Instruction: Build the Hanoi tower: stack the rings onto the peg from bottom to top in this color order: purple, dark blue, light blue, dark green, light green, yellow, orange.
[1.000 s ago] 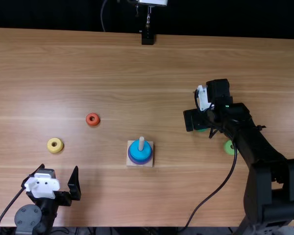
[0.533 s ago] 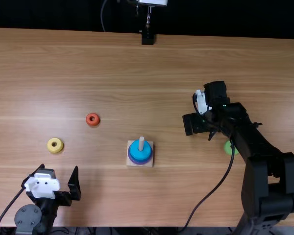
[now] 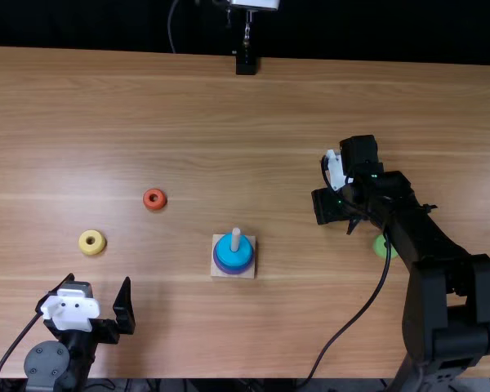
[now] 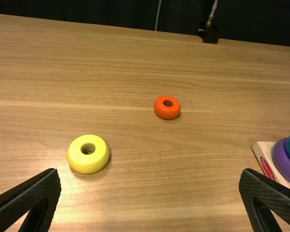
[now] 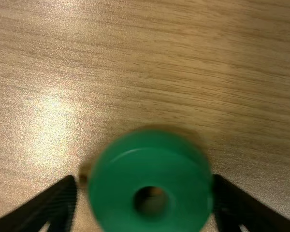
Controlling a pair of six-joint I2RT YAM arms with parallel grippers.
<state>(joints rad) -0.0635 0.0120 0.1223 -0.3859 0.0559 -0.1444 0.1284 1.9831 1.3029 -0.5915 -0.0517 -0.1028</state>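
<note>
Standing wide apart, the left gripper's (image 3: 99, 278) jaws gape near a chunky yellow ring (image 4: 89, 164); a smaller, glossy orange ring (image 4: 166, 114) lies beyond. Blue (image 3: 224, 249) and purple rings (image 4: 282, 162) circle the pale peg (image 3: 235, 238). The right gripper's (image 3: 335, 207) jaws stand parted around a smooth dark green ring (image 5: 150, 166), near a light green ring (image 3: 380, 248).

Light glints off the brown wooden table (image 3: 253, 106) — past its far edge, a dark backdrop (image 3: 376, 31) and thin cable (image 3: 170, 28)
</note>
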